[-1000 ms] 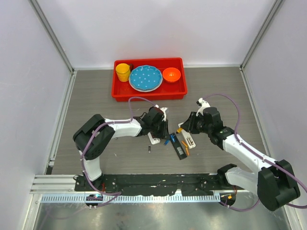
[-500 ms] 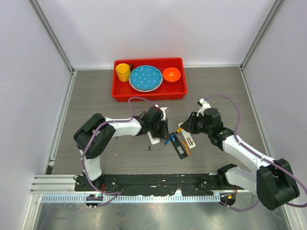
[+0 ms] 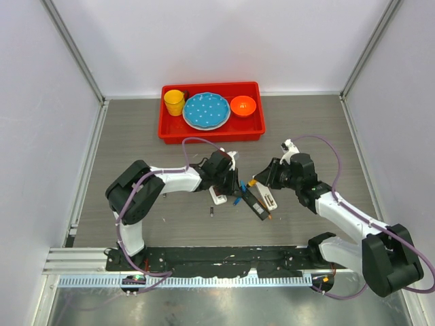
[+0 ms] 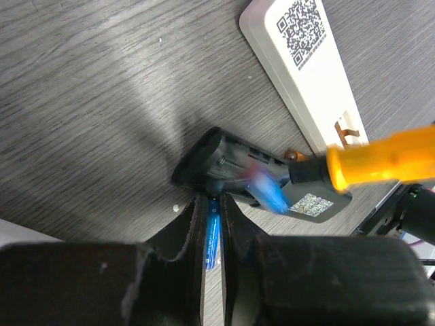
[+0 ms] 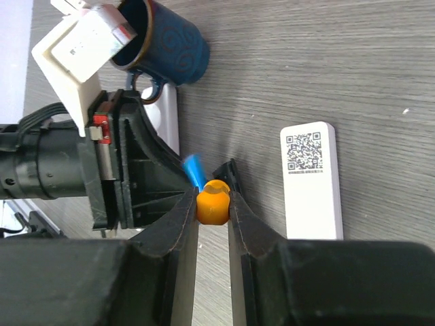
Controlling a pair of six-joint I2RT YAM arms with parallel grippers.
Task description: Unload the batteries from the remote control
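Observation:
The black remote (image 3: 257, 204) lies between my grippers, its dark end in the left wrist view (image 4: 224, 163). My right gripper (image 3: 262, 181) is shut on the orange-handled screwdriver (image 5: 213, 202), whose dark tip (image 4: 306, 173) is at the remote. A blurred blue battery (image 4: 267, 192) is in motion beside the tip, also in the right wrist view (image 5: 195, 168). My left gripper (image 3: 232, 186) touches the remote's end, jaws almost together with another blue battery (image 4: 213, 234) lying on the table beyond the gap. A small dark cell (image 3: 211, 212) lies nearer the bases. An orange cell (image 3: 268, 215) lies by the remote.
A white remote with a QR code (image 5: 310, 180) lies right of the black one, also in the left wrist view (image 4: 306, 68). A dark blue mug (image 5: 163, 44) stands by the left wrist. A red tray (image 3: 178, 134) with cup, plate and bowl is at the back.
The black remote has swung to a flatter diagonal. A blue battery has come loose and moved up between the two grippers. Both grippers stay shut in nearly the same place.

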